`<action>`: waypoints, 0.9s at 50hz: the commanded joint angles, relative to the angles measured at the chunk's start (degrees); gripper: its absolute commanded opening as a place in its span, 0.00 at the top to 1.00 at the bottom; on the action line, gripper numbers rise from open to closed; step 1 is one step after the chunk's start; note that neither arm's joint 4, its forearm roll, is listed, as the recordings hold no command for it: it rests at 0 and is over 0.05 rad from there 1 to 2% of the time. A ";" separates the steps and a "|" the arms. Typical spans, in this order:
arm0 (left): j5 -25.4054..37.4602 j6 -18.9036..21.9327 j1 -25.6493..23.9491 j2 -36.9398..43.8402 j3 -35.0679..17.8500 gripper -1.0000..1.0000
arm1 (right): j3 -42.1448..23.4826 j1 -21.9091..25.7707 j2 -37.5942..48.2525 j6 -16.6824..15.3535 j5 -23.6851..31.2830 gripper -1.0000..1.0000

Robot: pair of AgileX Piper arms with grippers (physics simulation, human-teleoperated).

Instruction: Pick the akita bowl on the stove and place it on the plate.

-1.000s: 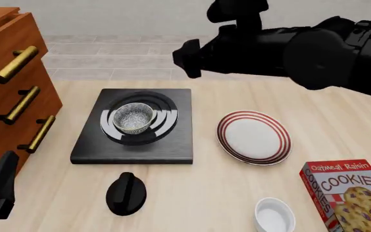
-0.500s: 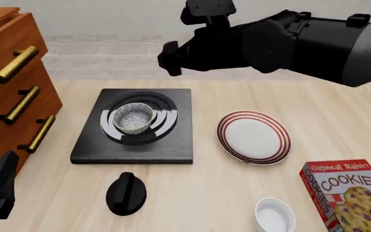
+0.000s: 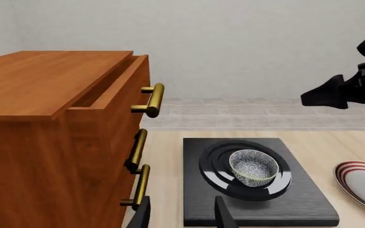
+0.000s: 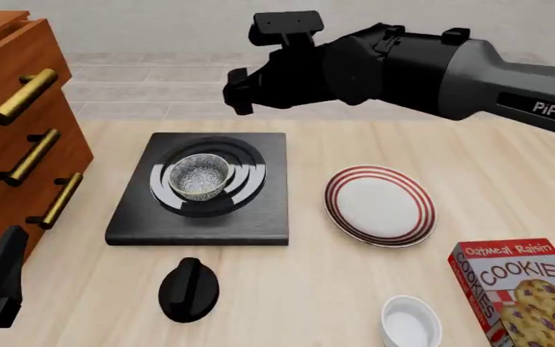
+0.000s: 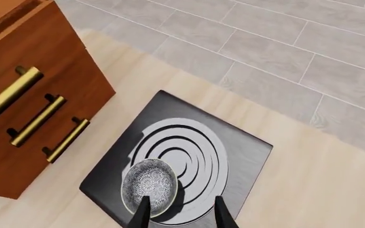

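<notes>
The akita bowl (image 4: 199, 176) sits upright on the burner rings of the black stove (image 4: 258, 213), left of the table's middle. The red-striped plate (image 4: 332, 196) lies on the table right of the stove with nothing on it. My right gripper (image 4: 237, 92) hangs high above the stove's far edge. It is open, and in its wrist view the bowl (image 5: 149, 185) lies far below, near one fingertip (image 5: 140, 214). My left gripper (image 3: 182, 216) stays low at the near left, open with nothing between its fingers, and looks toward the bowl (image 3: 254, 166) and stove (image 3: 296, 204).
A wooden drawer cabinet (image 4: 17, 137) with brass handles stands along the left, close beside the stove. A black round knob (image 4: 188, 289) lies in front of the stove. A plain white bowl (image 4: 410, 322) and a cookies box (image 4: 523, 285) stand at the near right.
My right arm has swung to the left, bringing its gripper from right of the stove's back edge to above it. Bowl, plate and left gripper have not moved.
</notes>
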 commanded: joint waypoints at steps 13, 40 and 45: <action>0.00 0.00 0.00 0.00 0.00 0.00 | -6.65 -0.35 7.62 -0.38 1.93 0.00; 0.00 0.00 0.00 0.00 0.00 0.00 | -7.66 -0.16 11.48 0.83 0.66 0.00; 0.00 0.00 0.00 0.00 0.00 0.00 | -7.46 -0.20 11.76 1.07 0.20 0.00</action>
